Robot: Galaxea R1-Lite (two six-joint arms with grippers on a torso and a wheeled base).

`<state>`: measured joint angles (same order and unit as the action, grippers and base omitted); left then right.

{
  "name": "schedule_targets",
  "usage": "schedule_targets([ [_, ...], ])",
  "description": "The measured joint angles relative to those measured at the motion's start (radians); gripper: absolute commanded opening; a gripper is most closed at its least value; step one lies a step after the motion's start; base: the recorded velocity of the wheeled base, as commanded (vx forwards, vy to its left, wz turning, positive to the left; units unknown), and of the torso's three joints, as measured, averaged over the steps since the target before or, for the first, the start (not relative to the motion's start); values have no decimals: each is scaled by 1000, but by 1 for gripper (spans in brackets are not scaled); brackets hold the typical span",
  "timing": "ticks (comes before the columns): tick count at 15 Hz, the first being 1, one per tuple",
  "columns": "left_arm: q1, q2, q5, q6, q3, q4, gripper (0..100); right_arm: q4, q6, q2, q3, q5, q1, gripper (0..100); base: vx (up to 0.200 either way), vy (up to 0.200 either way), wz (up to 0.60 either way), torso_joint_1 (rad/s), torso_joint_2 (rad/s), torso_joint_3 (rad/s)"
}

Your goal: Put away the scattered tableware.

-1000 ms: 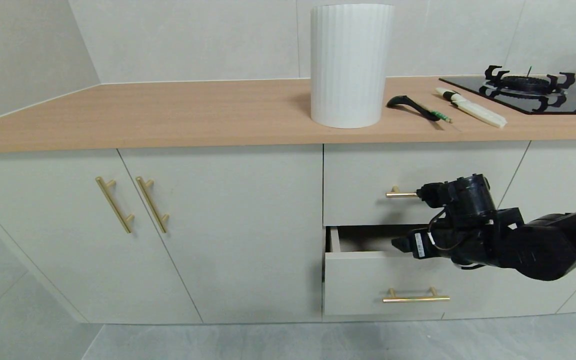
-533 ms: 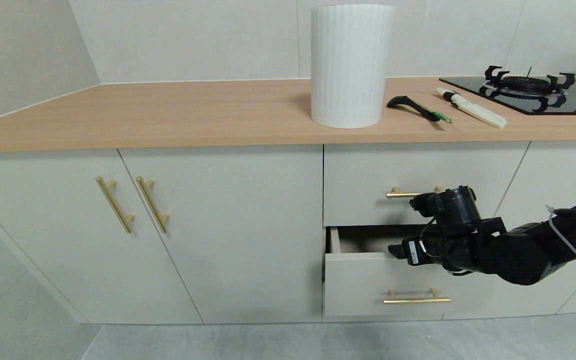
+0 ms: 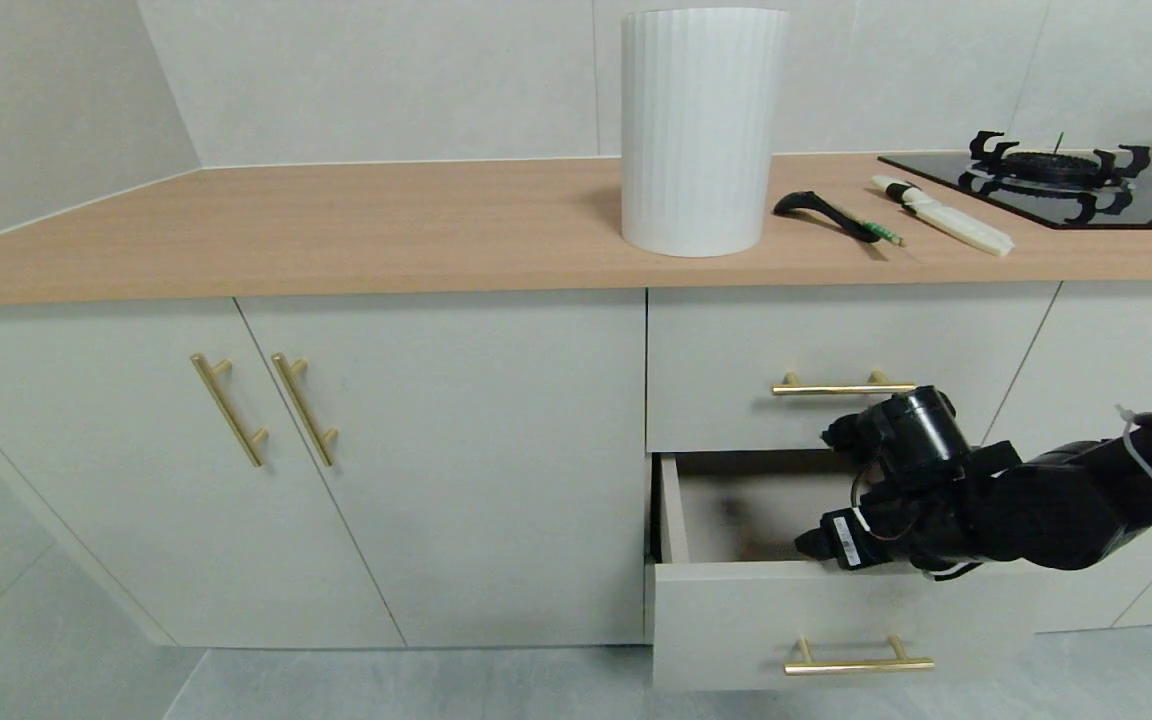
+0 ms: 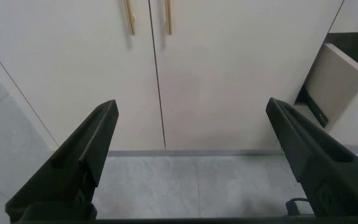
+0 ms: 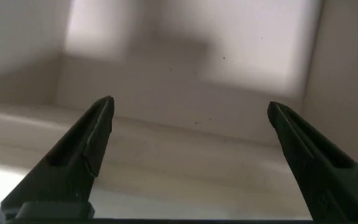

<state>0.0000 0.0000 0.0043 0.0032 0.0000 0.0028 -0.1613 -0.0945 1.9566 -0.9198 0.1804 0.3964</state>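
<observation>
**Drawer (image 3: 736, 610) open under counter (image 3: 336, 225)**

A white canister (image 3: 701, 130) is stood on the counter. The right gripper (image 3: 810, 541) is held at the drawer's front rim, fingers apart; the left gripper (image 4: 191, 155) is held facing cabinet doors (image 4: 216, 81), fingers apart. Beside the canister, a ladle (image 3: 826, 213) and a white utensil (image 3: 941, 227) are laid.

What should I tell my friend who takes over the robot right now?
Left pincer: open, empty, low in front of the cupboard doors.
Right pincer: open, empty, at the front edge of the lower drawer.
Things: black spoon and white utensil lie on the counter, beside the stove.
Done: lower drawer is partly open.
Left: probably put both utensils into the drawer, then close it.
</observation>
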Motion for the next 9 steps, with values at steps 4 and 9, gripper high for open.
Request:
schedule_targets([
  [4, 0, 0, 0, 0, 0, 0, 100, 150, 27, -66, -3, -1, 31, 100, 0, 0, 0, 0, 0, 0],
  [9, 0, 0, 0, 0, 0, 0, 100, 359, 89, -124, -6, 1, 92, 100, 0, 0, 0, 0, 0, 0],
])
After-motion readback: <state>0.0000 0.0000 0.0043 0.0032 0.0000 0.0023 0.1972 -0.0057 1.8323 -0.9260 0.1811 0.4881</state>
